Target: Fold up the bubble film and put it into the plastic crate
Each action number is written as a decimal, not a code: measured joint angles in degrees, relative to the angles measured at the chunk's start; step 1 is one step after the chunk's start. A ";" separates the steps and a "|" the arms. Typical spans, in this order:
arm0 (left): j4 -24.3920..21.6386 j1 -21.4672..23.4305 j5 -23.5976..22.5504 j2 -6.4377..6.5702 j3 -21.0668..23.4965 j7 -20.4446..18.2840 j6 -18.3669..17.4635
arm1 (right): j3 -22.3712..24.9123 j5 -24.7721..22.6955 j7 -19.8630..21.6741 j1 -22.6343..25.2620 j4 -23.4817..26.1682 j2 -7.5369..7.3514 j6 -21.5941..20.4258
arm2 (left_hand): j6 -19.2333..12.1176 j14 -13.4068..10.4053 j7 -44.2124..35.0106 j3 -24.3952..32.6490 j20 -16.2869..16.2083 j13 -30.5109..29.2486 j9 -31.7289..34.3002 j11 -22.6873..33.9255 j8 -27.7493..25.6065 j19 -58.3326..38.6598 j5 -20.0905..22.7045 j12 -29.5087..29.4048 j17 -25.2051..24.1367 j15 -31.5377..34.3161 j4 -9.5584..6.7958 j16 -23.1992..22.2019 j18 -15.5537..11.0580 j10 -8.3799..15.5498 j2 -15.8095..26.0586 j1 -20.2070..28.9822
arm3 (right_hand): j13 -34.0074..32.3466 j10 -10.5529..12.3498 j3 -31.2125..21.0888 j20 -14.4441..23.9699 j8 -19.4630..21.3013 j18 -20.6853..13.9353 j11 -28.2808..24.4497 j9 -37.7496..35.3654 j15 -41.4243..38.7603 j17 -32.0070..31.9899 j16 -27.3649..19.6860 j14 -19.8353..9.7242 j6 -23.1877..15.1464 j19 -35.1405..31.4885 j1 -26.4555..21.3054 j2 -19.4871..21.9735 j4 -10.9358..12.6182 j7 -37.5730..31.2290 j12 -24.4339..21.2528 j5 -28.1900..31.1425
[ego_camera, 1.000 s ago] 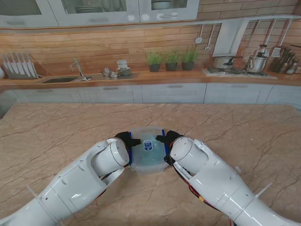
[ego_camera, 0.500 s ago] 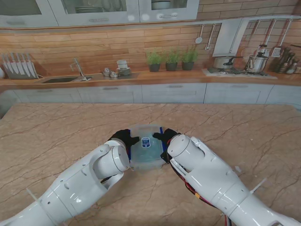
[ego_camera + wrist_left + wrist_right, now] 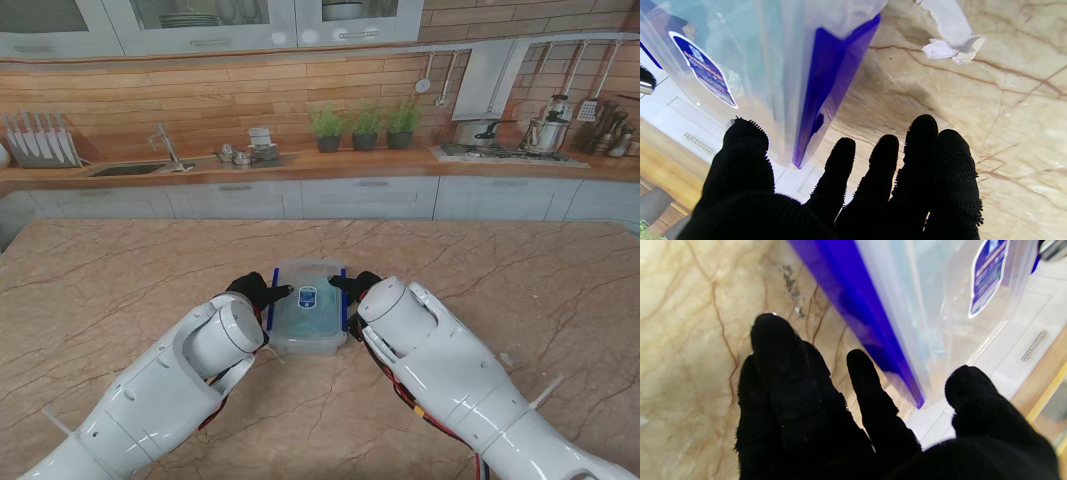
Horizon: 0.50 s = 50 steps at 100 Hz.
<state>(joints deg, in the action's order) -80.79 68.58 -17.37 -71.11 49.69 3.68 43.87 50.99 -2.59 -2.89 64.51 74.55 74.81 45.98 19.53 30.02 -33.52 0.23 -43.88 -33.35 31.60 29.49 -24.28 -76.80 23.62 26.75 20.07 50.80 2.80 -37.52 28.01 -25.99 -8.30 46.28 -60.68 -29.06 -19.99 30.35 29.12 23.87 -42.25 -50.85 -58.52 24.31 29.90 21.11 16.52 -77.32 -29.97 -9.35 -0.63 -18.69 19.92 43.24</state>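
Observation:
A clear plastic crate with blue side clips and a blue-labelled lid sits on the marble table between my hands. Pale bluish film shows faintly through its lid; I cannot make it out clearly. My left hand in its black glove is at the crate's left side, with its thumb reaching toward the lid. My right hand mirrors it on the right side. In the left wrist view the blue clip points into the gap between thumb and fingers. In both wrist views the fingers are spread and gripping nothing.
A torn white scrap lies on the table near the crate on my left hand's side. Another small white bit lies to my right. The kitchen counter with sink and potted plants runs behind the table's far edge.
The crate has slid away from me across the table, with both hands moving along at its sides.

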 measured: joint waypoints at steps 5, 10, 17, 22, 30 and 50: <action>-0.37 0.90 -0.04 0.01 0.79 0.16 -0.39 | 0.52 -1.27 -0.37 0.55 0.49 -0.09 0.04 | -0.02 0.25 0.24 -0.09 0.00 0.68 -1.03 -0.60 0.27 0.14 -0.37 -0.44 -0.41 -0.59 0.00 0.29 0.03 0.01 -0.01 -1.24 | 2.27 0.20 -0.17 1.18 0.79 -0.05 0.93 1.83 1.72 -1.60 0.00 0.12 -1.07 1.84 1.95 0.05 0.03 0.85 0.00 -1.32; -0.85 1.90 0.01 -0.01 1.85 0.56 -0.82 | 1.54 -1.97 -0.88 1.28 1.11 -0.12 0.08 | -0.05 0.49 1.35 -0.10 0.00 1.57 -1.91 -0.86 0.69 0.75 -0.71 -0.55 -1.26 -1.25 0.00 0.53 0.05 0.01 -0.01 -1.96 | 4.59 0.63 -0.55 1.36 1.05 -0.07 2.00 3.72 2.99 -3.25 0.11 0.43 -1.99 3.40 2.94 0.05 0.03 1.54 0.00 -2.24; -1.41 3.30 0.33 -0.09 3.36 1.91 -1.50 | 3.43 -2.08 -2.02 2.49 2.13 -0.13 0.08 | -0.17 0.62 2.63 -0.10 0.02 2.83 -3.09 -2.02 1.48 1.68 -1.40 -1.18 -2.72 -2.18 0.00 0.60 0.12 0.01 -0.01 -2.73 | 7.58 0.71 -0.55 1.42 1.14 -0.07 3.36 6.70 4.77 -5.62 0.16 0.75 -3.04 5.33 2.98 0.05 0.03 2.34 0.00 -4.01; -1.78 4.18 0.40 -0.10 4.24 2.76 -1.93 | 4.30 -2.50 -2.54 3.14 2.71 -0.29 0.08 | -0.54 0.71 3.34 -0.10 0.36 4.19 -3.89 -3.42 1.50 2.82 -1.40 -1.37 -4.31 -3.46 0.01 0.78 0.12 0.01 -0.01 -2.84 | 9.54 0.82 -0.55 1.48 1.19 -0.07 4.21 8.19 6.03 -6.67 0.19 0.77 -3.72 6.47 3.02 0.05 0.03 2.98 -0.02 -5.03; -2.52 5.64 0.14 -0.10 6.01 3.25 -2.76 | 5.53 -4.84 -2.56 4.22 3.80 -0.81 -0.05 | -1.25 0.82 4.56 -0.10 1.07 6.78 -7.62 -5.34 2.12 4.38 -3.00 -2.76 -7.26 -5.61 0.01 1.33 0.10 0.20 0.00 -2.91 | 13.69 1.61 -0.59 1.97 1.74 -0.07 5.00 11.19 8.85 -8.48 0.20 0.65 -4.74 8.58 3.65 0.04 0.03 3.62 -0.35 -6.34; -6.03 10.43 -1.17 0.32 12.51 3.49 -6.96 | 10.56 -11.04 -2.62 9.36 9.32 -2.91 -1.72 | -1.58 0.83 7.25 -0.10 3.39 11.89 -11.17 -7.87 2.46 7.25 -3.68 -4.54 -13.08 -10.26 0.01 2.75 -0.99 1.72 -0.01 -3.53 | 18.19 2.21 -1.99 4.26 3.05 -0.71 5.66 13.22 12.32 -10.94 0.81 0.60 -5.50 11.67 7.21 -1.29 0.01 3.64 -0.81 -7.93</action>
<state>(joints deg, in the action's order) -86.82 79.02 -18.54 -70.79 62.21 7.17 36.91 61.55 -13.63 -5.50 73.87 83.87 71.89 44.25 17.95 30.85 -26.26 0.13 -40.49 -21.46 20.42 21.62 -21.82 -69.55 19.94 22.21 6.99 40.54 2.80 -34.77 27.02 -24.27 -8.31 42.76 -42.49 -26.85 -21.98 34.61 32.17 23.16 -36.59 -37.63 -46.20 13.37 30.70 21.71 11.01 -65.66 -22.76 -10.64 -0.62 -15.05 19.11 35.31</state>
